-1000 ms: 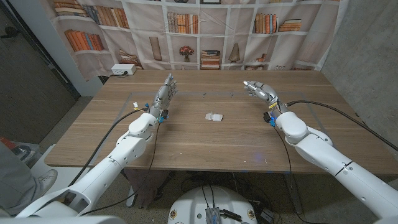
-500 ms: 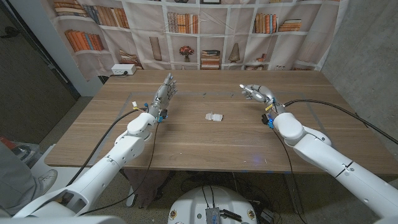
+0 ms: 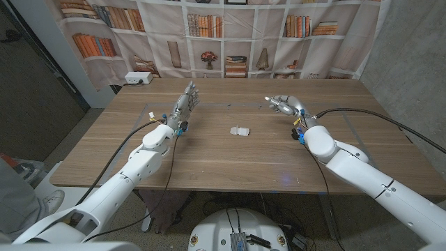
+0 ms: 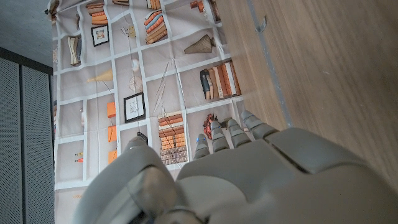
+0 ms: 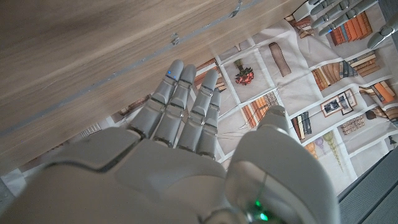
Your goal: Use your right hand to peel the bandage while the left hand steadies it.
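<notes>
A small white bandage point(image 3: 240, 130) lies on the wooden table point(image 3: 230, 164) near its middle, untouched. My left hand point(image 3: 185, 102) stands to its left, fingers straight and apart, holding nothing; its palm point(image 4: 261, 180) faces the wrist camera. My right hand point(image 3: 284, 105) hovers to the right of the bandage and a little farther back, fingers partly curled together and empty, and the right wrist view looks along the palm of this hand point(image 5: 186, 149). Both hands are well apart from the bandage.
A white power strip point(image 3: 138, 78) sits at the table's far left corner. A bookshelf-printed curtain point(image 3: 230, 35) hangs behind the table. A person's leg and shoe point(image 3: 28, 199) are at the lower left edge.
My right hand has drifted left, toward the middle of the table. The left hand and the bandage have not moved.
</notes>
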